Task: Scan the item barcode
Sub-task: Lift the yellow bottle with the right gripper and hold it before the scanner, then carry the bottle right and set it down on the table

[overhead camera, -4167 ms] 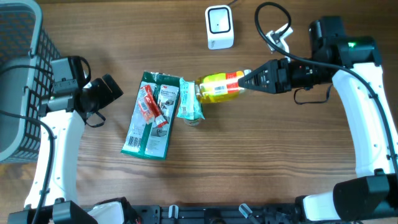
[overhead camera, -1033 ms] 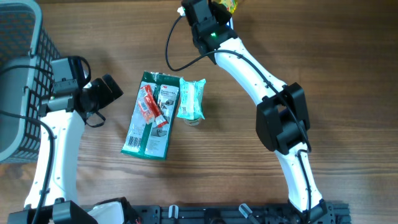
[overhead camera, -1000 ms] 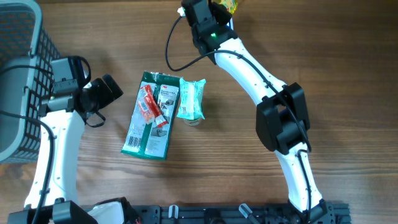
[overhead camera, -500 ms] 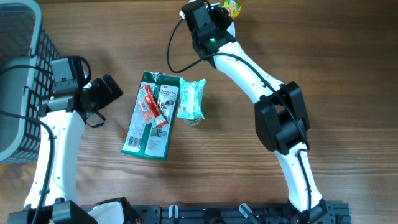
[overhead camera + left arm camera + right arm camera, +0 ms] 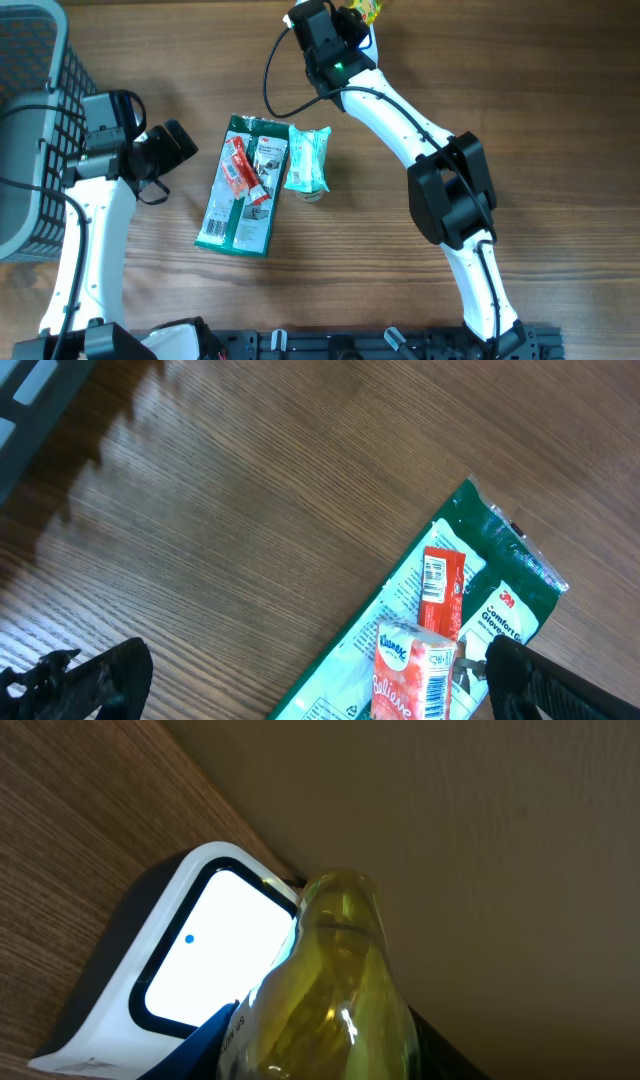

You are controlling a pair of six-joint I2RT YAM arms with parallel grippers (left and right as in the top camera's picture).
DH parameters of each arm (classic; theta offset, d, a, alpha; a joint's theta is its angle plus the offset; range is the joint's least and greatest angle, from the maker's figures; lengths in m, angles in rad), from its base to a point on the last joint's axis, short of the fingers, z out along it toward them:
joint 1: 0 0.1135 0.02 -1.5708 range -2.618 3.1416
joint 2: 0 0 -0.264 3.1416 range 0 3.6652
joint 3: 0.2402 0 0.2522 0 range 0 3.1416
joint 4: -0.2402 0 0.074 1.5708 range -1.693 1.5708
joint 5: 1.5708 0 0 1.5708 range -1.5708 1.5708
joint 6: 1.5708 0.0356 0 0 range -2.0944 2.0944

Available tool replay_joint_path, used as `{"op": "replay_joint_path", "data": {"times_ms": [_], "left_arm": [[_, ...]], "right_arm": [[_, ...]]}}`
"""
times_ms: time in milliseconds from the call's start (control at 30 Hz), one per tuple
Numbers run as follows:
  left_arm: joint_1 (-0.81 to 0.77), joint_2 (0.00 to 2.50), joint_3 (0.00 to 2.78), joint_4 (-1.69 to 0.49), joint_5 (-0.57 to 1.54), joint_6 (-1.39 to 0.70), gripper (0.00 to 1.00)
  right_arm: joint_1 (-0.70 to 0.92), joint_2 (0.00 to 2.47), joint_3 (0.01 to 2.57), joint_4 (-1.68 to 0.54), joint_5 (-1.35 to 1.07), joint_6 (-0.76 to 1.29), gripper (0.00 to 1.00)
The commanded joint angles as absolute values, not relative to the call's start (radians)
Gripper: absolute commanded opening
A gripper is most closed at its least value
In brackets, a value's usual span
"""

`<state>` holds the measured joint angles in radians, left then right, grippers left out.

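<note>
Bottle point(image 5: 330, 990) of glossy, translucent yellow plastic sits in the right gripper point(image 5: 345, 18), whose jaws are closed partway around it, at the far edge of the table point(image 5: 480, 90); in the right wrist view its rounded end overlaps the upper right corner of the scanner point(image 5: 200, 970), a white rounded box with a dark bezel and a lit window showing one blue dot; the table is brown wood with fine straight grain, and a plain beige wall point(image 5: 470, 820) rises behind it; mid-table lie a flat green package point(image 5: 242, 200), a red tissue pack point(image 5: 240, 167) on top of it, and a crinkled teal pouch point(image 5: 307, 160) just beside; the left gripper point(image 5: 172, 143) hangs near them, jaws wide and holding nothing; a grey mesh basket point(image 5: 25, 130) stands at the left edge.
</note>
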<state>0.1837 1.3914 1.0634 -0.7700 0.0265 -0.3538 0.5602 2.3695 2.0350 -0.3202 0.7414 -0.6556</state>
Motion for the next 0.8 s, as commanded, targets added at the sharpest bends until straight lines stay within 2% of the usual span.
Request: {"op": "replay_joint_path", "data": {"times_ms": [0,100,167,333,367,467,500,667,767], "left_arm": [[0.187,1.397,1.067,-0.768,0.017,-0.352,1.0],[0.187,1.397,1.067,-0.768,0.017,-0.352,1.0],[0.187,1.397,1.067,-0.768,0.017,-0.352,1.0],[0.187,1.397,1.067,-0.768,0.017,-0.352,1.0],[0.187,1.397,1.067,-0.768,0.017,-0.352,1.0],[0.187,1.397,1.067,-0.768,0.017,-0.352,1.0],[0.187,1.397,1.067,-0.768,0.017,-0.352,1.0],[0.187,1.397,1.067,-0.768,0.017,-0.352,1.0],[0.187,1.397,1.067,-0.768,0.017,-0.352,1.0]], "right_arm": [[0.541,2.21,2.037,-0.329,0.774,-0.651,0.04],[0.493,2.092,2.037,-0.432,0.763,-0.576,0.04],[0.431,2.004,2.037,-0.582,0.7,-0.427,0.04],[0.219,1.917,2.036,-0.987,0.247,-0.153,0.04],[0.138,1.925,2.035,-1.108,0.096,-0.094,0.05],[-0.007,1.944,1.992,-1.246,-0.094,-0.04,0.04],[-0.099,1.958,1.925,-1.273,-0.129,0.002,0.06],[-0.256,1.958,1.731,-1.216,-0.129,0.001,0.07],[-0.319,1.958,1.641,-1.136,-0.128,-0.001,0.12]]}}
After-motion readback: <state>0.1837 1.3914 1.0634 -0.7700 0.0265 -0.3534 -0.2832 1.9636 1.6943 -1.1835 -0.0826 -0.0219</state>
